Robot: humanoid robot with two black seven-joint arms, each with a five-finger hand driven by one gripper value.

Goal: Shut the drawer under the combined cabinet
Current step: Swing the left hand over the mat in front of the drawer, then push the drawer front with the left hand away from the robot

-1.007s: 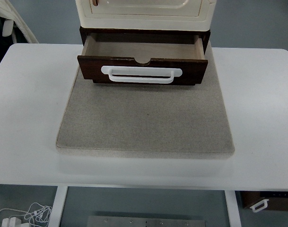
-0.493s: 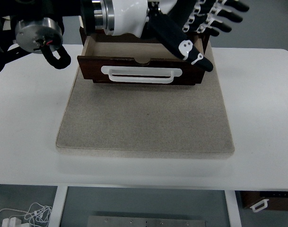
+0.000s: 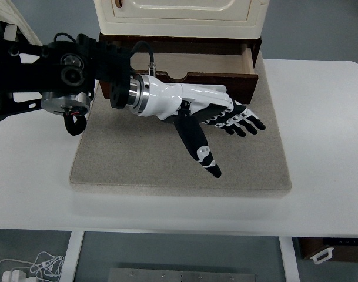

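Note:
The dark brown drawer (image 3: 226, 75) under the cream cabinet (image 3: 180, 14) stands pulled out toward me, its pale inside showing. My left arm comes in from the left edge, and its white and black left hand (image 3: 223, 126) lies open in front of the drawer's face, fingers spread and pointing right, thumb toward me. The hand and forearm hide the drawer's white handle and most of its front. Nothing is held. I cannot tell whether the hand touches the drawer front.
The cabinet stands on a grey felt mat (image 3: 137, 158) on a white table (image 3: 320, 147). Below the table a white cable (image 3: 26, 267) lies at lower left and a dark box with a white handle (image 3: 331, 249) at lower right.
One second ago no arm was in view. The left hand then came in above the drawer and has dropped toward me, now lying in front of the drawer's face. The drawer has not moved.

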